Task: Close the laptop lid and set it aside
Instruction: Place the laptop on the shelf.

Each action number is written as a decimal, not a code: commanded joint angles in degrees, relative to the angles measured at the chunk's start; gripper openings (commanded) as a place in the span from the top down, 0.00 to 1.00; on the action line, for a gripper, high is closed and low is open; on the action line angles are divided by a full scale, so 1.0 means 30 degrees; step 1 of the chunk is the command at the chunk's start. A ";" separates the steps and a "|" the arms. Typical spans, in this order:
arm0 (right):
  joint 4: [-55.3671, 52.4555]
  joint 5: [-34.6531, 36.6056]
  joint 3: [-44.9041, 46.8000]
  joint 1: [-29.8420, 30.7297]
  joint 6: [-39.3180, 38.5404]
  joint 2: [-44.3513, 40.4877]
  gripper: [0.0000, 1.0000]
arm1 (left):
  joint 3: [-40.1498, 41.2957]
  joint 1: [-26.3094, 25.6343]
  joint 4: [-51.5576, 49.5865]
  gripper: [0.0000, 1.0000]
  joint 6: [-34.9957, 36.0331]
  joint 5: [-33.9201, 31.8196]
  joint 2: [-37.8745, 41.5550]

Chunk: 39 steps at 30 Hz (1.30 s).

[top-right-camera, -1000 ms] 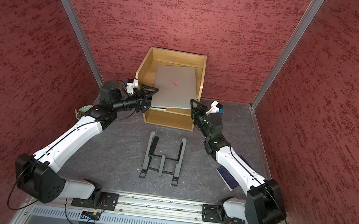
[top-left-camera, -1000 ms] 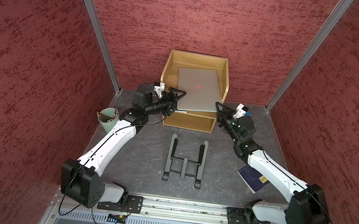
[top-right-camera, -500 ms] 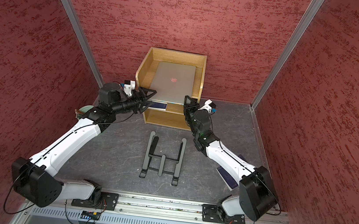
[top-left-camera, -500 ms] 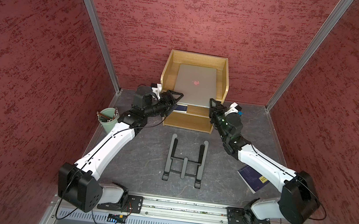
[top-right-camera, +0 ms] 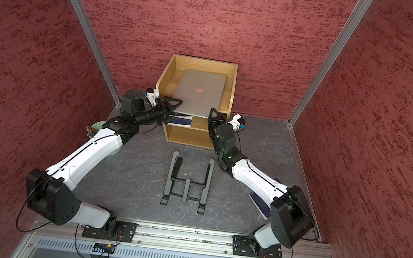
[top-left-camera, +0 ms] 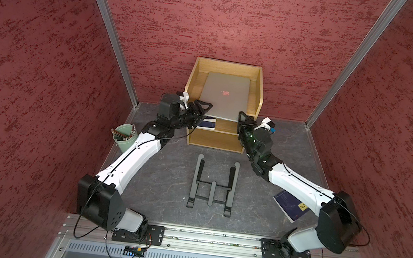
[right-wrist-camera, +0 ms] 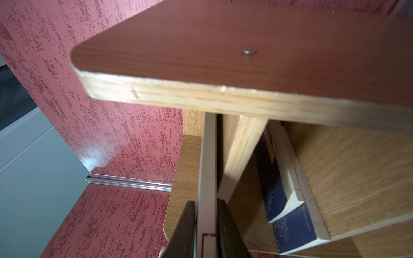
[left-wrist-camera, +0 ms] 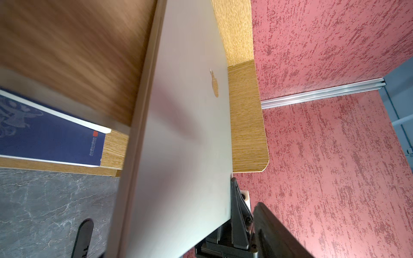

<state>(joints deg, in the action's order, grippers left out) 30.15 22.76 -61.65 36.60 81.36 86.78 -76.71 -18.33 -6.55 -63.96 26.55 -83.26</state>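
The laptop [top-left-camera: 225,97] [top-right-camera: 199,91] lies flat in the top bay of a wooden shelf box [top-left-camera: 215,138], its silver-grey laptop lid [left-wrist-camera: 185,134] shut with the logo up. My right gripper [top-left-camera: 242,118] [right-wrist-camera: 206,223] is shut on the laptop's near right corner, and the thin edge [right-wrist-camera: 207,167] runs between both fingers. My left gripper [top-left-camera: 202,112] [left-wrist-camera: 176,241] is open astride the near left corner. One of its fingers [left-wrist-camera: 270,234] stands off the lid, and another [left-wrist-camera: 83,236] is below the laptop.
Dark blue books [top-left-camera: 207,123] [right-wrist-camera: 288,223] lie on the shelf under the laptop. A black H-shaped stand [top-left-camera: 212,186] lies mid-table. Another blue book [top-left-camera: 289,205] sits under my right arm. A green cup of pencils [top-left-camera: 124,136] stands at the left wall.
The laptop has gone from hanging askew over the box's front to lying square inside the top bay. My right arm followed it in. My left jaws have narrowed.
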 commanded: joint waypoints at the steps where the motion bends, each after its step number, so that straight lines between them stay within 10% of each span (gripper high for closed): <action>1: 0.1024 0.1037 -0.0981 0.0035 -0.1261 0.0043 1.00 | -0.0874 -0.0012 0.0370 0.30 0.0432 -0.0076 -0.0495; 9: 0.0706 0.1231 -0.0934 -0.0111 -0.1237 0.0034 0.96 | -0.1286 -0.0041 0.0053 0.30 0.0635 -0.0064 -0.0793; 19: 0.0305 0.1492 -0.0082 -0.0114 -0.1626 -0.0840 0.43 | -0.0339 -0.0131 -0.0306 0.03 0.1131 -0.1069 0.1234; 39: -0.6178 0.1287 0.1528 -0.0387 -0.3216 -0.5425 0.03 | 0.1843 0.0653 -0.5828 0.00 0.5264 -0.4483 0.6364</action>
<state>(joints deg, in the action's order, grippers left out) 17.98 26.24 -58.74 35.86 73.45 72.64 -71.83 -17.15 -18.94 -53.49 16.38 -65.91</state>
